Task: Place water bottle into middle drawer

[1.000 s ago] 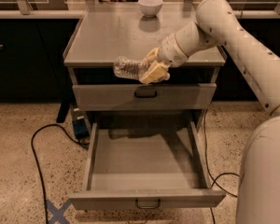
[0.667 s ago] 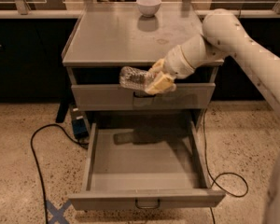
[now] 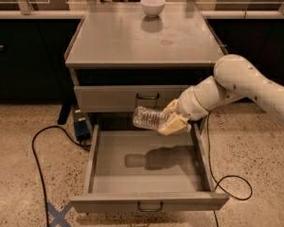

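The water bottle (image 3: pixel 148 118) is a clear crinkled plastic bottle, lying on its side in the air with its base pointing left. My gripper (image 3: pixel 173 120) is shut on its right end, with pale fingers (image 3: pixel 172 125) above and below it. The white arm (image 3: pixel 236 84) comes in from the right. The bottle hangs over the rear part of the middle drawer (image 3: pixel 104 183), which is pulled wide out and casts the bottle's shadow on its floor. The drawer's wire handle (image 3: pixel 150 206) faces the camera.
A closed drawer front (image 3: pixel 109 99) with a dark handle sits just behind the bottle. A white bowl (image 3: pixel 152 6) stands at the back of the cabinet top (image 3: pixel 132 37). Black cables (image 3: pixel 38 150) run over the floor on both sides. A blue tape cross (image 3: pixel 57 215) marks the floor.
The arm has carried the bottle downward, from in front of the upper drawer front to just over the open drawer. The grip on the bottle is the same.
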Robot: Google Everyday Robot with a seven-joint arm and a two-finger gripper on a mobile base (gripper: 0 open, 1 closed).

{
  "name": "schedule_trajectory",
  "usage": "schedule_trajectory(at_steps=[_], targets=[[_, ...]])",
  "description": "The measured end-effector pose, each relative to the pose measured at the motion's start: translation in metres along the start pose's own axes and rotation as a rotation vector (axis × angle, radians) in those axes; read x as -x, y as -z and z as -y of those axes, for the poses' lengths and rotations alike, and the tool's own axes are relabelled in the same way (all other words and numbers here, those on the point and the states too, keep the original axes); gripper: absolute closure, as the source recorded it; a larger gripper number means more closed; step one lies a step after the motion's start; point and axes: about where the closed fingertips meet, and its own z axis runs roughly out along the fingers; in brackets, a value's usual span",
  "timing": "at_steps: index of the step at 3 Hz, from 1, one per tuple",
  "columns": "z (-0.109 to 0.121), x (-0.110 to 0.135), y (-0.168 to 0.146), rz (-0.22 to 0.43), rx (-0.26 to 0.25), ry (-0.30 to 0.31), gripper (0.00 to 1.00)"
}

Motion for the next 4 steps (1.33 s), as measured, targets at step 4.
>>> schedule_trajectory(at_steps=[4], targets=[[-0.037, -0.057, -0.079, -0.125, 0.100, -0.058, 1.00]])
